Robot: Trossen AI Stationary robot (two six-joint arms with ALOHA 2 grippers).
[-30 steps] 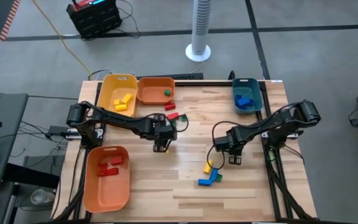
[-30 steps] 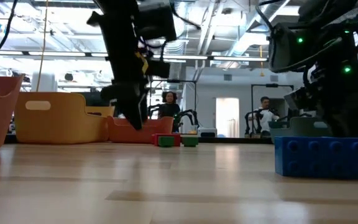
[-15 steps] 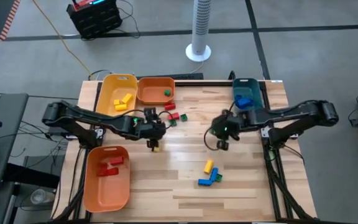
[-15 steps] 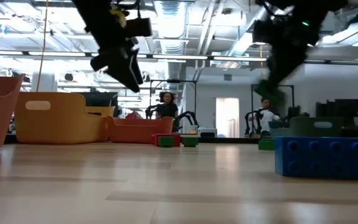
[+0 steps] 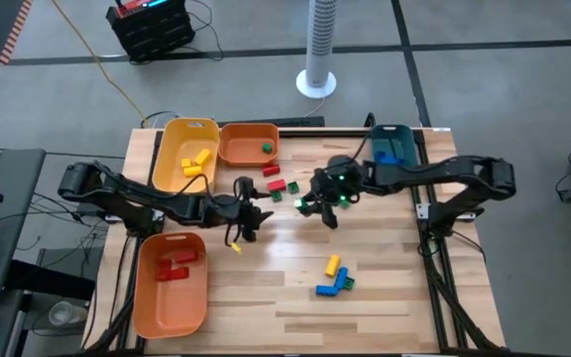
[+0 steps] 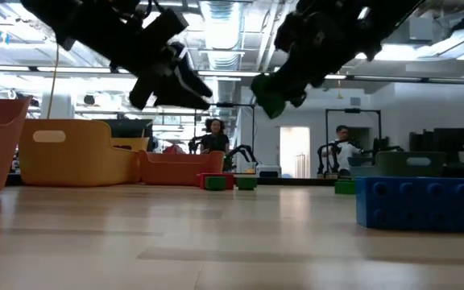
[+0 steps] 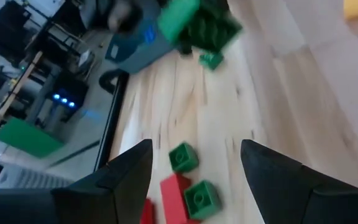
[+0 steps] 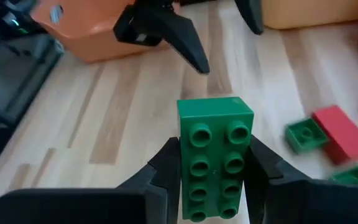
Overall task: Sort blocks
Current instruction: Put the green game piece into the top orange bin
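Right wrist view: right gripper (image 8: 213,165) clamped on green studded plastic brick (image 8: 215,155), held above table centre. Left gripper (image 7: 194,165) spread, empty, near loose red and green bricks (image 7: 188,193). Step: carrying. Next: reach open left gripper with green brick, release it there.

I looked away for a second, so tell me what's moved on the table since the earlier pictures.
The right tool swung from near the blue and yellow blocks toward the table's middle, carrying a green block. The left tool rose and turned, open and empty. The bins and loose blocks stayed put.
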